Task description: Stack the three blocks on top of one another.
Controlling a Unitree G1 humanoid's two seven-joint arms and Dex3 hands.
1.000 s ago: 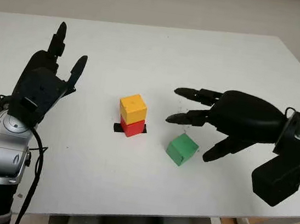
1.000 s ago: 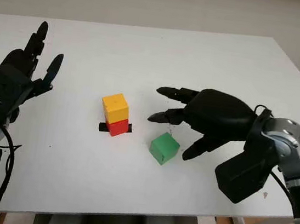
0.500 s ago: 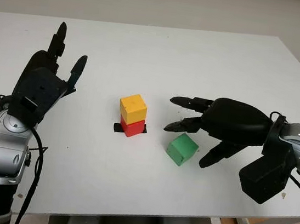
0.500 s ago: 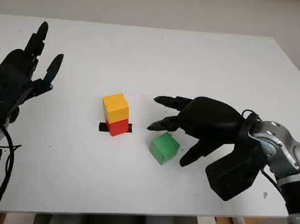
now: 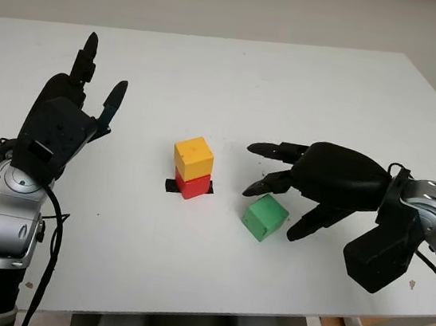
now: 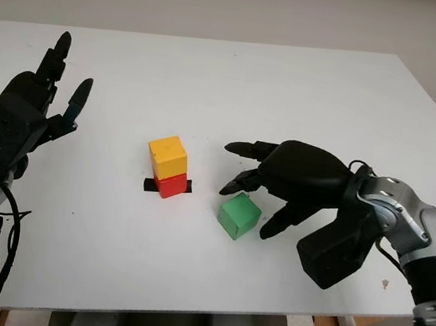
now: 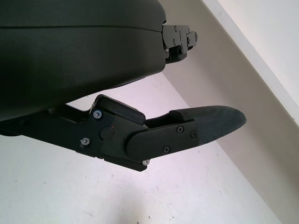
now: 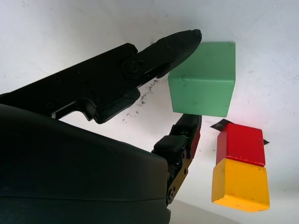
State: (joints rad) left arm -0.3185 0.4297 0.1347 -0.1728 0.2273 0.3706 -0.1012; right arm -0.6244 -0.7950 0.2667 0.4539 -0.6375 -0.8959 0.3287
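Since a second ago the right hand (image 5: 283, 189) is lowered around the green block (image 5: 265, 217), fingers open, nothing gripped yet. Yellow block (image 5: 193, 157) is already stacked on red block (image 5: 192, 184), so green is next. Left hand (image 5: 67, 115) is parked open, raised.

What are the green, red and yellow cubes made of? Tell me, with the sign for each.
Green cube: probably painted wood, going by its matte face with small scuffs and dents. Red cube and yellow cube stacked on it: likely the same, matte with crisp edges and no gloss. Dense foam or plastic cannot be ruled out.
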